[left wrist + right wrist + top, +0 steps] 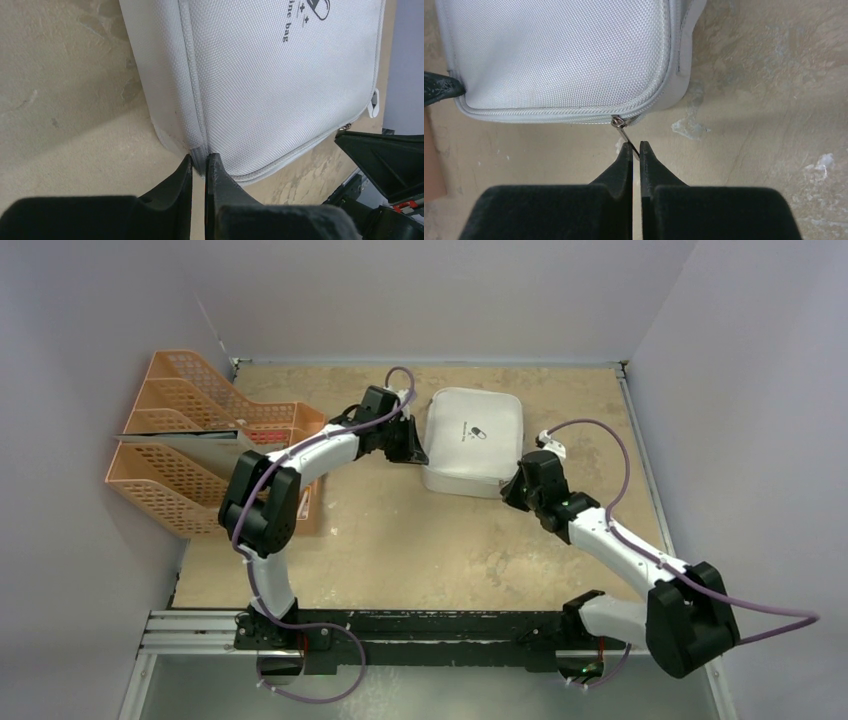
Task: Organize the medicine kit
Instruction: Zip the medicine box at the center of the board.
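As it lies flat with lid down and zip run closed along the visible edges, the medicine kit (472,440), a pale grey-white rounded-square case of woven fabric with a small dark pill logo, is located at the far middle of the tan, mottled table (450,560). Handling: judged light and soft-walled, liable to slide or buckle if pulled unsupported. It is best taken by the seam ridge or the puller, not by the broad lid. The slim metal zip pull (622,132), close to the near right corner, is pinched between the closed jaws of the right gripper (634,150). The raised zip seam at a left-hand corner is nipped by the left gripper (199,162), jaws narrowed to a slit. Orange mesh file trays (190,440) are noted well apart at the left.
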